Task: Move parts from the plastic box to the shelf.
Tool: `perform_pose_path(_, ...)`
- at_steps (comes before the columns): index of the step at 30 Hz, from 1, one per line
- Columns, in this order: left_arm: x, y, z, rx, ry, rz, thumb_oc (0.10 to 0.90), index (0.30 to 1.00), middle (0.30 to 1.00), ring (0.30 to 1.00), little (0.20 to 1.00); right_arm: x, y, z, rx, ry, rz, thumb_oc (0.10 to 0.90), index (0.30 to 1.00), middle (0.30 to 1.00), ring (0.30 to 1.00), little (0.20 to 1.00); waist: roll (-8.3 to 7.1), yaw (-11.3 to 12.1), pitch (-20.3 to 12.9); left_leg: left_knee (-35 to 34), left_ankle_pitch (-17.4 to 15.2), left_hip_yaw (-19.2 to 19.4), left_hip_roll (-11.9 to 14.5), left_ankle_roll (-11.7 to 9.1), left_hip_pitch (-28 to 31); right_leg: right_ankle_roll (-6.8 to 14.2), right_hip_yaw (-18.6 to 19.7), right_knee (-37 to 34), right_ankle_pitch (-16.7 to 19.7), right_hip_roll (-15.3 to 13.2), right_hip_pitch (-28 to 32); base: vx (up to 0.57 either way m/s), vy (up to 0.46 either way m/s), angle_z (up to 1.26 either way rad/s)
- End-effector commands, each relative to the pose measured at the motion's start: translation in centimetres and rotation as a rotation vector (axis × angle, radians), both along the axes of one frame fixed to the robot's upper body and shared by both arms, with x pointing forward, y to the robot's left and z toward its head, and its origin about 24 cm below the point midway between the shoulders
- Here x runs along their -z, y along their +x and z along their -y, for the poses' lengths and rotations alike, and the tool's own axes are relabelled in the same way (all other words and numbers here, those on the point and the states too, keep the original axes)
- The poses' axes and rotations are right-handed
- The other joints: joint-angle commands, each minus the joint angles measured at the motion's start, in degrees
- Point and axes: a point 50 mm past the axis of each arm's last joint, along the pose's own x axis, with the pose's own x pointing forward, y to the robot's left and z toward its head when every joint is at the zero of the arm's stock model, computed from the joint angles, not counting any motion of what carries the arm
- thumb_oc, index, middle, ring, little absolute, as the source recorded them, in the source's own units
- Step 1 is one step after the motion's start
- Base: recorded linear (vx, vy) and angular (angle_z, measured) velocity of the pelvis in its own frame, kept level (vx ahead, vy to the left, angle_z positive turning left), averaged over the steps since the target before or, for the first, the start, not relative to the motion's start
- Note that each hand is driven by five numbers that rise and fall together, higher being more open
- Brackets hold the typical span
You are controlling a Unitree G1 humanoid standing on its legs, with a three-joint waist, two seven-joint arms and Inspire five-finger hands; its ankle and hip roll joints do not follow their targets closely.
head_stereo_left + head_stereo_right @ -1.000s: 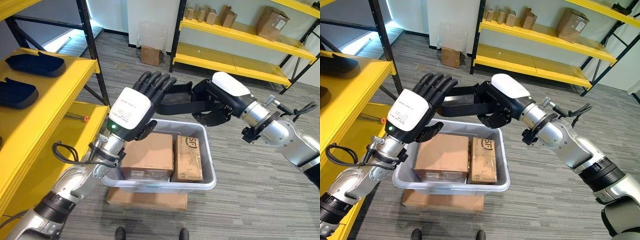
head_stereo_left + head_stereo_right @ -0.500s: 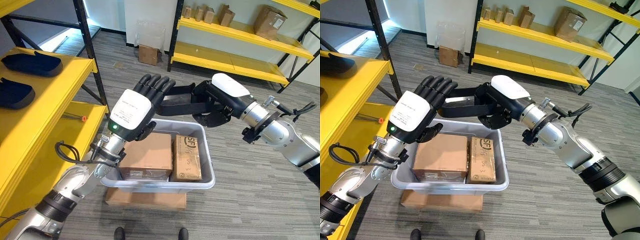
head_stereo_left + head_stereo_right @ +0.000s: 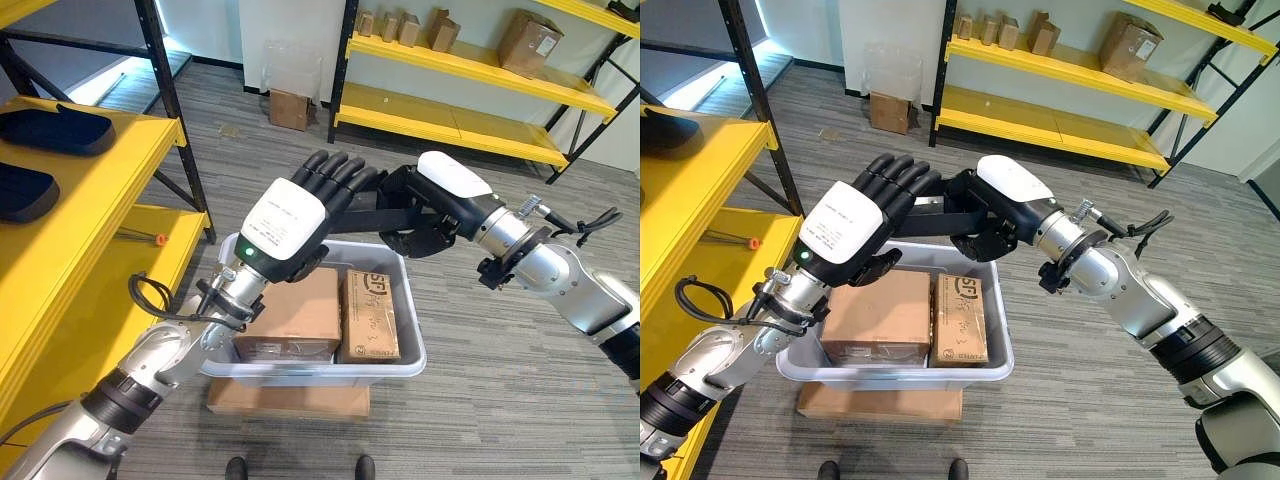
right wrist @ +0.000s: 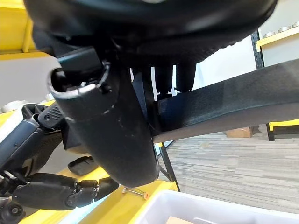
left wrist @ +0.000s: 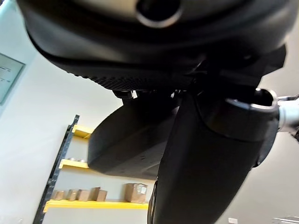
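A long flat black part (image 3: 372, 214) hangs above the grey plastic box (image 3: 330, 372), held between both hands. My right hand (image 3: 440, 200) is shut on its right end, fingers curled under it and thumb (image 4: 117, 135) alongside; the part (image 4: 233, 105) runs on past them. My left hand (image 3: 285, 225) stands at the part's left end with straight fingers (image 3: 335, 175) laid against it, open. In the box lie a wide cardboard carton (image 3: 300, 315) and a narrower one (image 3: 368, 315). The yellow shelf (image 3: 90, 200) is at the left, bearing two black parts (image 3: 55, 130).
The grey box rests on a flat cardboard carton (image 3: 290, 398) on the floor. A second yellow rack (image 3: 450, 110) with several cardboard boxes stands at the back. A black upright post (image 3: 170, 100) rises by the left shelf's corner.
The left hand has slid a little to the right along the part, closer to the right hand. The right hand keeps its hold. The view has shifted slightly.
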Motion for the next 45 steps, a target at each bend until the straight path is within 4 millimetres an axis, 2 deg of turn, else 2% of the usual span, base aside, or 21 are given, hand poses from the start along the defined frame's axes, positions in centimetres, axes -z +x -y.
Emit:
perform_pose_path(1, -3.1, -0.6, 0.9, 0.088, 0.028, 0.147, 0.900, 1.000, 1.000, 1.000, 1.000, -7.8, -1.5, -2.4, -0.187, 0.235, 0.262, 0.400, 0.300, 0.300, 0.300, 0.300, -1.98, 0.36, -6.98, -0.60, -2.93, -0.52, 4.62, -0.87, 1.40, 3.43, 0.85, 4.38, -6.92, -1.72, 3.44, 0.00, 0.000, 0.00)
perform_pose_path(10, -4.5, -1.6, 0.1, 0.096, 0.035, 0.206, 0.900, 1.000, 1.000, 1.000, 1.000, -7.5, -2.7, -1.3, -0.199, 0.274, 0.263, 0.400, 0.300, 0.300, 0.300, 0.300, -1.84, 0.40, -7.33, -0.60, -2.88, -0.57, 4.58, -0.94, 1.13, 3.56, 0.58, 4.21, -6.76, -1.70, 3.42, 0.00, 0.000, 0.00)
perform_pose_path(16, -4.6, -1.7, -0.7, 0.069, 0.051, 0.208, 0.900, 1.000, 1.000, 1.000, 1.000, -7.5, -3.3, -0.9, -0.202, 0.288, 0.272, 0.400, 0.300, 0.300, 0.300, 0.300, -1.65, 0.36, -7.46, -0.60, -2.98, -0.32, 4.53, -0.94, 1.23, 3.63, 0.84, 3.94, -6.53, -1.73, 3.25, 0.00, 0.000, 0.00)
perform_pose_path(24, -5.7, -3.3, -2.3, 0.031, -0.018, 0.276, 0.900, 1.000, 1.000, 1.000, 1.000, -7.2, -3.7, 0.4, -0.161, 0.294, 0.286, 0.400, 0.300, 0.300, 0.300, 0.300, -1.94, 0.89, -7.34, -0.60, -3.11, -0.21, 4.59, -1.00, 1.39, 3.60, 0.78, 3.81, -6.60, -1.72, 3.41, 0.00, 0.000, 0.00)
perform_pose_path(30, -7.6, -4.7, -2.8, 0.040, -0.077, 0.376, 0.900, 1.000, 1.000, 1.000, 1.000, -7.3, -5.0, 1.5, -0.174, 0.368, 0.317, 0.400, 0.300, 0.300, 0.300, 0.300, -2.31, 1.13, -7.50, -0.60, -3.23, -0.64, 4.50, -0.89, 0.93, 3.68, 0.39, 3.59, -6.49, -1.65, 3.31, 0.00, 0.000, 0.00)
perform_pose_path(38, -8.6, -5.6, -4.2, 0.001, -0.117, 0.428, 0.900, 1.000, 1.000, 1.000, 1.000, -6.9, -6.0, 3.0, -0.153, 0.445, 0.331, 0.400, 0.300, 0.300, 0.300, 0.300, -2.33, 1.96, -7.51, -0.60, -3.21, -1.06, 4.41, -0.85, 0.57, 3.59, 0.25, 3.67, -6.51, -1.60, 3.25, 0.00, 0.000, 0.00)
perform_pose_path(45, -9.3, -6.0, -4.2, 0.016, -0.140, 0.460, 0.900, 1.000, 1.000, 1.000, 1.000, -6.8, -6.4, 3.1, -0.205, 0.525, 0.303, 0.400, 0.300, 0.300, 0.300, 0.300, -1.84, 2.37, -7.25, -0.60, -3.20, -1.44, 4.27, -0.81, 0.63, 3.46, -0.15, 3.81, -6.75, -1.60, 3.59, 0.00, 0.000, 0.00)
